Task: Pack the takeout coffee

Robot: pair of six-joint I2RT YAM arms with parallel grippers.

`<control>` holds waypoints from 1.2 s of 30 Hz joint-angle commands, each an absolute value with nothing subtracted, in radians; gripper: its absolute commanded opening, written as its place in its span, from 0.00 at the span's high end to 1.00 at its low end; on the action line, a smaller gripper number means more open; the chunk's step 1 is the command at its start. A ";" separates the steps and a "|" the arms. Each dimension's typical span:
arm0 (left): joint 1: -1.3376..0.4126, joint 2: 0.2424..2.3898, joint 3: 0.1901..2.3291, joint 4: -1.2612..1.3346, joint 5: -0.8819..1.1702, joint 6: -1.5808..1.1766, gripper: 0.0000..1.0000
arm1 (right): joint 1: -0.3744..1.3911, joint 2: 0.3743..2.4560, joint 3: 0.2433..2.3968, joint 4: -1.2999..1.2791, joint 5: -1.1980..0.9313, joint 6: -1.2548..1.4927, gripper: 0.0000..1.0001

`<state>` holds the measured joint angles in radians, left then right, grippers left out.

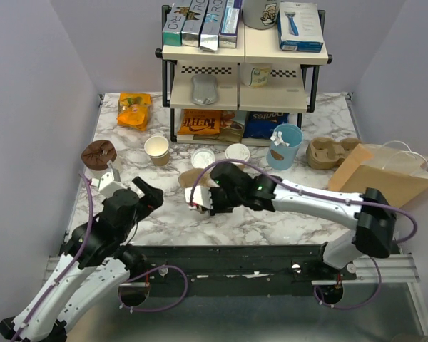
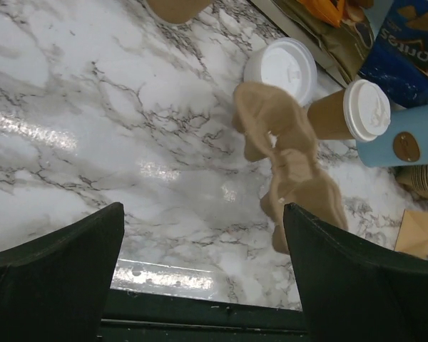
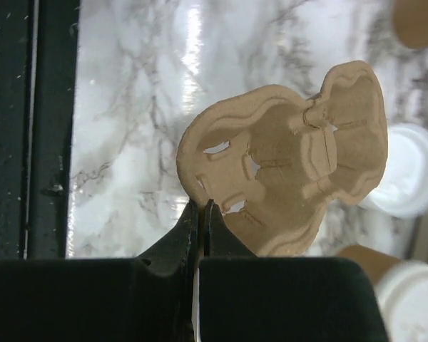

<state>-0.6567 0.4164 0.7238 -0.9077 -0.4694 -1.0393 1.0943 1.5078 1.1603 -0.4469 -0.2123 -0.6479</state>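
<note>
The takeout coffee (image 1: 237, 152), a tan paper cup with a white lid, stands in front of the shelf; it also shows in the left wrist view (image 2: 357, 110) and at the lower right of the right wrist view (image 3: 403, 288). My right gripper (image 1: 197, 199) (image 3: 203, 208) is shut on the rim of a tan pulp cup carrier (image 3: 292, 157) (image 2: 289, 157) (image 1: 188, 178) and holds it above the marble, just left of and nearer than the coffee. My left gripper (image 1: 141, 191) (image 2: 203, 235) is wide open with nothing between its fingers, left of the carrier.
A loose white lid (image 1: 203, 158) and an unlidded tan cup (image 1: 157, 150) sit left of the coffee, and a light-blue cup (image 1: 285, 146) stands to its right. A second carrier (image 1: 329, 152) and the brown paper bag (image 1: 385, 174) lie at the right. The shelf (image 1: 242, 78) stands behind.
</note>
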 commanded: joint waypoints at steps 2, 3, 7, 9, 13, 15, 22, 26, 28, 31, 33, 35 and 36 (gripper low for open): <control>-0.657 0.431 0.712 -0.983 -0.531 -1.092 0.01 | 1.155 1.630 1.209 -0.298 -0.388 -0.632 0.99; -0.657 0.442 0.710 -0.979 -0.526 -1.091 0.01 | 1.158 1.650 1.225 -0.279 -0.405 -0.596 0.99; -0.657 0.480 0.693 -0.951 -0.515 -1.086 0.01 | 1.198 1.726 1.264 -0.252 -0.388 -0.561 0.68; -0.657 0.485 0.678 -0.930 -0.503 -1.088 0.01 | 1.204 1.712 1.238 -0.210 -0.368 -0.529 0.47; -0.655 0.479 0.658 -0.890 -0.494 -1.075 0.01 | 1.203 1.606 1.183 -0.146 -0.143 -0.399 0.18; -0.657 0.477 0.655 -0.867 -0.492 -1.068 0.01 | 1.195 1.514 1.169 -0.108 0.108 -0.275 0.00; -0.655 0.506 0.649 -0.781 -0.443 -1.006 0.01 | 0.817 1.258 1.199 -0.337 0.336 0.204 0.00; -0.653 0.528 0.637 -0.726 -0.420 -0.983 0.01 | 0.558 1.146 1.221 -0.503 0.523 0.255 0.00; -0.653 0.537 0.629 -0.698 -0.404 -0.970 0.01 | 0.432 1.065 1.213 -0.566 0.488 0.285 0.00; -0.653 0.561 0.614 -0.643 -0.374 -0.950 0.01 | 0.168 0.994 1.196 -0.624 0.376 0.299 0.00; -0.652 0.580 0.617 -0.614 -0.357 -0.940 0.01 | 0.083 0.959 1.207 -0.644 0.431 0.279 0.00; -0.652 0.612 0.626 -0.585 -0.342 -0.917 0.01 | 0.014 0.965 1.229 -0.650 0.425 0.262 0.00; -0.652 0.624 0.632 -0.574 -0.330 -0.910 0.01 | 0.005 0.991 1.270 -0.687 0.417 0.262 0.00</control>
<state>-0.6559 0.5827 0.6231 -0.6689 -0.3923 -0.9657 0.0689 0.9657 1.2049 -0.5602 0.4187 0.2543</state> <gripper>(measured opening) 0.990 0.998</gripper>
